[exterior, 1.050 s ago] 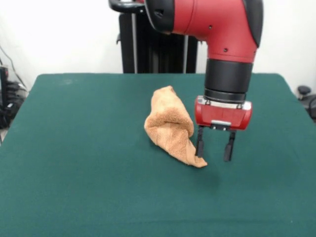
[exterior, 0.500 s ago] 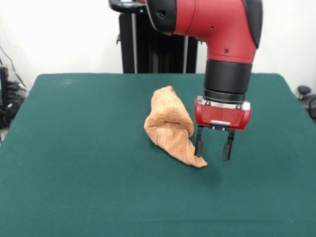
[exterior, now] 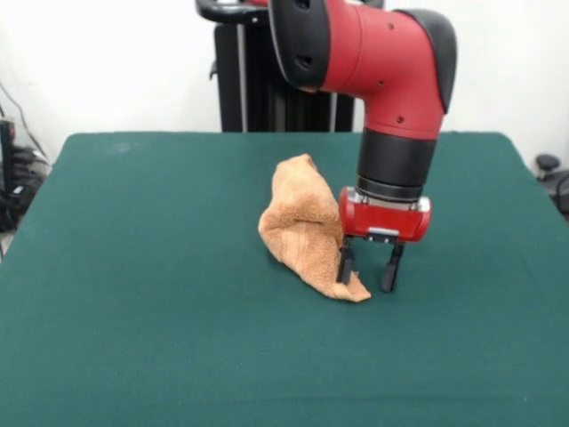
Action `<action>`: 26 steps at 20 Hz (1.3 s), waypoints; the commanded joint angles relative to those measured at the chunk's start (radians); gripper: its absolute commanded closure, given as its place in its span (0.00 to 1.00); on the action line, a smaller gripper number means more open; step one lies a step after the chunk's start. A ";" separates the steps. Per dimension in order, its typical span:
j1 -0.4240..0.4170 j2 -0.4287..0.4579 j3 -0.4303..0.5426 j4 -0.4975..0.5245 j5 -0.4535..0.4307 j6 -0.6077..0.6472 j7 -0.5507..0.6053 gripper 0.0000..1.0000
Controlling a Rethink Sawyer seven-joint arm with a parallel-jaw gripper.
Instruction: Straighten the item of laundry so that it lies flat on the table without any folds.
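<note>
The item of laundry (exterior: 302, 227), a light orange-tan terry towel, lies bunched and folded over itself near the middle of the dark green table (exterior: 133, 294). Its lowest corner points toward the near right and rests on the cloth. My gripper (exterior: 367, 269) hangs from the red arm just right of the towel, open, fingers pointing down. The left finger (exterior: 346, 265) stands against the towel's lower corner; the right finger is over bare table. Nothing is held between them.
The table's far edge runs behind the towel, with a black stand (exterior: 244, 80) beyond it. Cables and dark equipment (exterior: 13, 178) sit off the left side.
The gripper has shifted left toward the towel and a little lower, bringing its left finger onto the towel's corner. The towel has kept its shape.
</note>
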 commanded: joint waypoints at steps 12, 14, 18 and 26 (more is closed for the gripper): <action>0.115 0.197 -0.105 0.013 0.027 -0.077 0.135 0.00; 0.150 0.210 -0.143 0.011 0.054 -0.082 0.156 0.00; 0.249 0.263 -0.260 0.010 0.154 -0.153 0.208 1.00; 0.319 0.281 -0.321 0.030 0.275 -0.087 0.199 1.00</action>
